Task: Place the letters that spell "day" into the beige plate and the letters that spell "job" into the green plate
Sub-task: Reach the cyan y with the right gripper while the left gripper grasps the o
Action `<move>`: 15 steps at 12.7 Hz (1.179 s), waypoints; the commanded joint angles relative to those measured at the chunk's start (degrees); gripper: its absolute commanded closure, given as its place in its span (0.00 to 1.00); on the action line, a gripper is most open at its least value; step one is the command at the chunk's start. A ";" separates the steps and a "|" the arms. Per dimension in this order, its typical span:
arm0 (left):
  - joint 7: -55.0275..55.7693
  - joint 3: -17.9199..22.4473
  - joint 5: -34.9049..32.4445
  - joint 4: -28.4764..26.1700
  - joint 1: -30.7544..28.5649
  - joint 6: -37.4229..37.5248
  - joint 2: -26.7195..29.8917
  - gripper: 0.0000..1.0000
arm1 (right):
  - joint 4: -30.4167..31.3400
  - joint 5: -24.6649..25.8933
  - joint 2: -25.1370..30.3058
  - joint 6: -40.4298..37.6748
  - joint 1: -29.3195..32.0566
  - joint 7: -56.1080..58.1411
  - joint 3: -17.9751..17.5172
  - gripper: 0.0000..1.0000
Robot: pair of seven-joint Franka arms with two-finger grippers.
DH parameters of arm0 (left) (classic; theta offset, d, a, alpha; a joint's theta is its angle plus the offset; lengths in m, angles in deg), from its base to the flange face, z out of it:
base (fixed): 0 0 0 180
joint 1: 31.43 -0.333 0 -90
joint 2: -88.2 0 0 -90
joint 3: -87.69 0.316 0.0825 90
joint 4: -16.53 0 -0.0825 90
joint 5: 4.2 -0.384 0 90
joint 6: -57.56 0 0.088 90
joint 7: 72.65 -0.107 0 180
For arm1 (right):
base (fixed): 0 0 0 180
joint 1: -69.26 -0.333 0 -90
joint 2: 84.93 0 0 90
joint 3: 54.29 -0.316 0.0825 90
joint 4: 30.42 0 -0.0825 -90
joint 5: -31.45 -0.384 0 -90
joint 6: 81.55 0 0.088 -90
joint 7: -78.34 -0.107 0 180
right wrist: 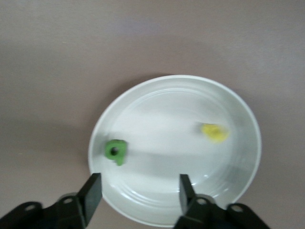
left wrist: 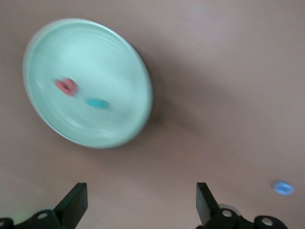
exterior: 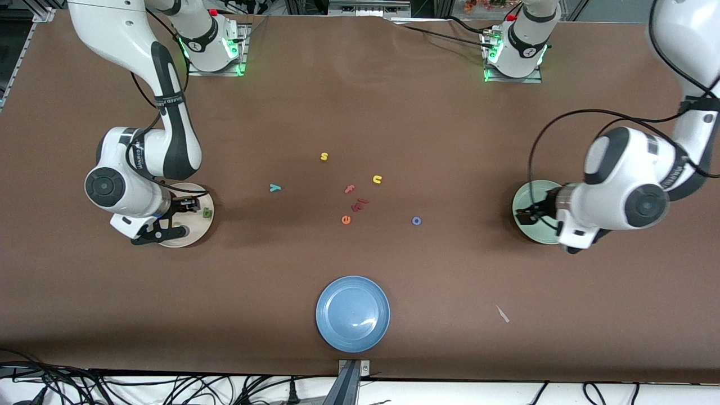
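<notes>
The beige plate point(exterior: 197, 228) point(right wrist: 190, 105) holds a green d point(exterior: 207, 212) point(right wrist: 116, 151) and a yellow a point(right wrist: 214, 132). My right gripper point(exterior: 190, 203) point(right wrist: 139, 191) hangs open and empty over that plate's rim. On the green plate point(exterior: 529, 194) point(left wrist: 95, 52) lie a salmon b point(left wrist: 65, 86) and a teal j point(left wrist: 97, 102). My left gripper point(exterior: 529, 215) point(left wrist: 141, 202) is open and empty, up in the air at the plate's edge. A teal y point(exterior: 274, 188) and a blue o point(exterior: 416, 221) point(left wrist: 284, 187) lie on the brown table.
Loose letters lie mid-table: a yellow s point(exterior: 324, 156), a yellow u point(exterior: 377, 179), a red f point(exterior: 349, 189), dark red pieces point(exterior: 360, 203) and an orange e point(exterior: 346, 220). A blue plate point(exterior: 352, 313) sits nearest the front camera. A paper scrap point(exterior: 502, 314) lies toward the left arm's end.
</notes>
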 commanded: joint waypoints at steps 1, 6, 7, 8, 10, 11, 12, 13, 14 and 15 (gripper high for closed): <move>9.28 0.89 0.73 6.21 9.09 -3.90 -5.28 0.02 | 0.00 -1.24 1.35 -2.45 -3.12 -7.91 -0.47 0.00; 13.19 14.03 0.20 12.38 28.41 -14.82 -13.82 0.07 | 0.96 -1.15 3.36 -5.18 -10.35 -11.47 -3.26 0.00; 12.92 17.20 0.38 12.29 31.24 -15.88 -14.26 0.12 | 2.01 -0.89 4.68 -5.10 -10.35 -9.46 -4.50 0.00; 12.92 17.93 0.38 12.38 32.14 -17.20 -15.48 0.22 | 3.24 -0.71 5.74 -4.31 -10.43 -5.79 -5.55 0.00; 13.36 17.94 0.64 12.47 32.41 -21.59 -17.42 0.27 | 4.82 -0.71 6.88 -2.64 -10.35 4.57 -5.83 0.00; 13.53 17.94 0.82 12.47 32.84 -21.69 -17.52 0.28 | 5.35 -0.71 6.89 -2.29 -10.43 9.49 -5.74 0.00; 14.41 17.94 0.82 12.47 33.46 -21.78 -17.69 0.29 | 6.58 -0.71 6.98 -0.81 -10.43 14.50 -5.83 0.00; 14.94 17.94 0.82 12.30 33.55 -21.78 -17.78 0.37 | 7.81 -0.62 6.98 1.47 -10.43 19.16 -5.83 0.00; 14.94 17.94 0.65 12.21 33.99 -21.78 -17.78 0.39 | 8.95 -0.54 6.98 3.93 -10.43 22.95 -5.91 0.00; 14.94 17.94 0.65 12.12 34.51 -21.78 -18.04 0.39 | 10.00 -0.54 6.98 6.13 -10.43 27.51 -6.09 0.00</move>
